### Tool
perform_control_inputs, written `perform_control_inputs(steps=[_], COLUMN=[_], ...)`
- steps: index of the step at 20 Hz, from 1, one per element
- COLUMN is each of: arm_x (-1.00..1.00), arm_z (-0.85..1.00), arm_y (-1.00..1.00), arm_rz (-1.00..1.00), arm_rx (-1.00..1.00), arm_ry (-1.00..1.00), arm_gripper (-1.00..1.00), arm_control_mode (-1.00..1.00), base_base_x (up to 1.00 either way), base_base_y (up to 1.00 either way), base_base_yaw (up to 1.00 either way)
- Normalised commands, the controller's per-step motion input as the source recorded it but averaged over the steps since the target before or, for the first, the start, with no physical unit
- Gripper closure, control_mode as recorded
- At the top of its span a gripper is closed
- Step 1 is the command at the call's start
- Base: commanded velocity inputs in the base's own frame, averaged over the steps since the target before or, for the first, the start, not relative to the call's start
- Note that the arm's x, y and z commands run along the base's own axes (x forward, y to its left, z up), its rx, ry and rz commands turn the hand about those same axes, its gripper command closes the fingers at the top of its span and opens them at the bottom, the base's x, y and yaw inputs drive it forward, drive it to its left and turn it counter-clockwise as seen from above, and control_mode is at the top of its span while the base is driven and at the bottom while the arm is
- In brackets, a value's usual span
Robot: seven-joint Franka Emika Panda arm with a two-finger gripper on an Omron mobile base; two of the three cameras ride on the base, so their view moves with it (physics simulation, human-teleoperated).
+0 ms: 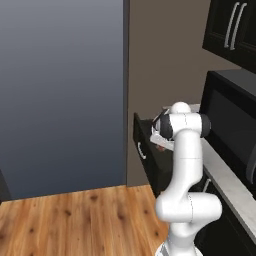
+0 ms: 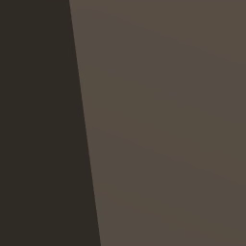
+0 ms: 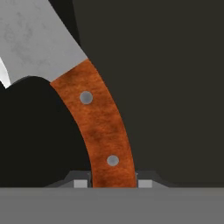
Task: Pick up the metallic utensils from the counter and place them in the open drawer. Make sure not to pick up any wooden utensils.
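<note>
Gripper: the two-finger gripper (image 3: 113, 181) sits at the bottom centre of the hand view, its dark tips on either side of a knife handle, clenched on it.
Knife: the small knife with a silver blade and orange-red riveted handle (image 3: 98, 127) curves up from between the tips; the handle fills the middle of the hand view and the grey blade spreads into the upper left corner.
Arm: the white Panda arm with dark joints (image 1: 187, 165) rises from the lower right of the left base view, bends at centre right, and its hand points left over the drawer.
Drawer: the black box-shaped open drawer with a flat front and small curved silver handle (image 1: 142, 145) stands pulled out at the centre of the left base view, just below and left of the hand; a speck of orange-red shows at the hand above it.
Counter: a pale grey counter strip (image 1: 225, 177) runs along the right edge of the left base view, beside the arm.
Floor: warm wooden planks (image 1: 75, 222) cover the lower left.
Wall: a brown-grey wall panel (image 2: 168, 120) takes the right part of the right base view, a darker surface on its left.
</note>
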Motion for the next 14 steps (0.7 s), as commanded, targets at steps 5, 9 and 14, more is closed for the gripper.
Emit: perform_control_inputs(steps=[5,9,14], arm_x=[0.00,0.00,0.00], arm_z=[-0.01,0.00,0.00], arm_y=[0.64,0.70,0.64], arm_rz=[0.00,0.00,0.00], arm_rx=[0.00,0.00,0.01], arm_ry=[0.00,0.00,0.00], arm_gripper=[1.00,1.00,1.00], arm_control_mode=[-1.00,-1.00,-1.00], base_base_x=[0.00,0.00,0.00], base_base_y=[0.00,0.00,0.00], base_base_yaw=[0.00,0.00,0.00])
